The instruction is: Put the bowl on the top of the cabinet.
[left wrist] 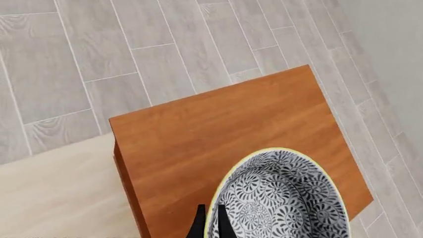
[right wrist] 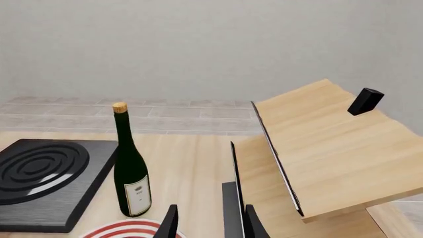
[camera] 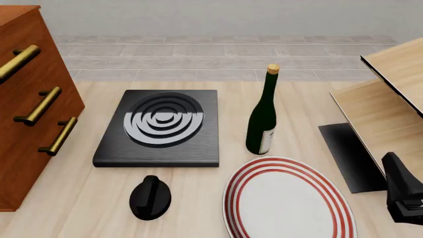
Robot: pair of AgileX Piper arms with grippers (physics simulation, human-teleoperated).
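Right gripper [camera: 404,196] — matte black, blocky angular casing; thin flat black fingers [right wrist: 170,222], no visible cables/markings.

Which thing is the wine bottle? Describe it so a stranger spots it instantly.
Find the black stove plate at the table's middle. Just to its right stands the wine bottle, behind the red-ringed plate. It is the only tall, upright thing: dark green glass, cork top, pale label.
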